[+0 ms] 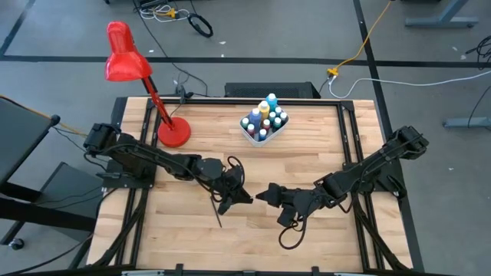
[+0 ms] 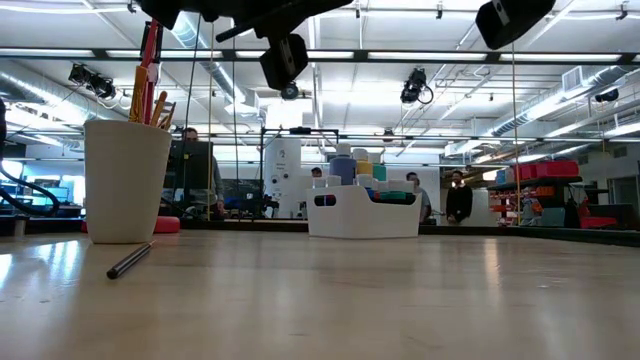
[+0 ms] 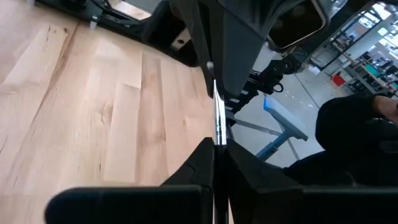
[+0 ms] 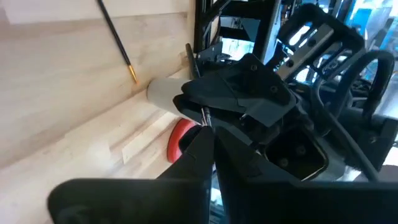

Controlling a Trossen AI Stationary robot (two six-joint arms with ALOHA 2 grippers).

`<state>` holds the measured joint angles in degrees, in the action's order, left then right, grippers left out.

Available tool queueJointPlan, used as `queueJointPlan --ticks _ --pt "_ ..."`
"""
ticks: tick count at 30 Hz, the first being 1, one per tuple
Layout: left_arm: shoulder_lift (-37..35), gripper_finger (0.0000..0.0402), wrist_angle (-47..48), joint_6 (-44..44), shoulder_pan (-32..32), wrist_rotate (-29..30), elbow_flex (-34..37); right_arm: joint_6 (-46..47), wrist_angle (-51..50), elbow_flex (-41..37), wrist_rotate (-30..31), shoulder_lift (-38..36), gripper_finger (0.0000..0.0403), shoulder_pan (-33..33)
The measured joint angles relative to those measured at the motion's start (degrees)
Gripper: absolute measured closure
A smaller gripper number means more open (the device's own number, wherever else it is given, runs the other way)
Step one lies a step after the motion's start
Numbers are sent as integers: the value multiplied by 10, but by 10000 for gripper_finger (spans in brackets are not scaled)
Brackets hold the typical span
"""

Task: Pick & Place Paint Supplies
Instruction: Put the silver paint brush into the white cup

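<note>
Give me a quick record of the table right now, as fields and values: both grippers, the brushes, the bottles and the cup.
Left gripper: mid-table, shut on a thin dark-handled paintbrush
Right gripper: facing the left one, shut on the same brush's other end
Loose dark paintbrush: flat on the pale wooden table, beside the left gripper
Small beige cup: upright, brushes standing in it
Small paint bottles: upright in the shallow white rectangular tray, far side
Red desk lamp: far left of the table

no readable text, no labels, no brands, no numbers — bottle markings too small to tell
</note>
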<state>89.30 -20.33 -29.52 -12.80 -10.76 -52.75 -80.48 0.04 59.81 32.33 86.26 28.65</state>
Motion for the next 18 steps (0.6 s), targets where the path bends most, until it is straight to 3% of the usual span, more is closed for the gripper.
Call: queueJointPlan --ticks 8,12,18 --pt "0 361 4 1 -1 24 -1 80 9 0 -2 0 373 -1" --pt "0 380 5 24 0 35 -1 111 9 -1 -1 0 371 0" --pt "0 376 10 30 0 40 -1 161 11 -1 10 1 369 9"
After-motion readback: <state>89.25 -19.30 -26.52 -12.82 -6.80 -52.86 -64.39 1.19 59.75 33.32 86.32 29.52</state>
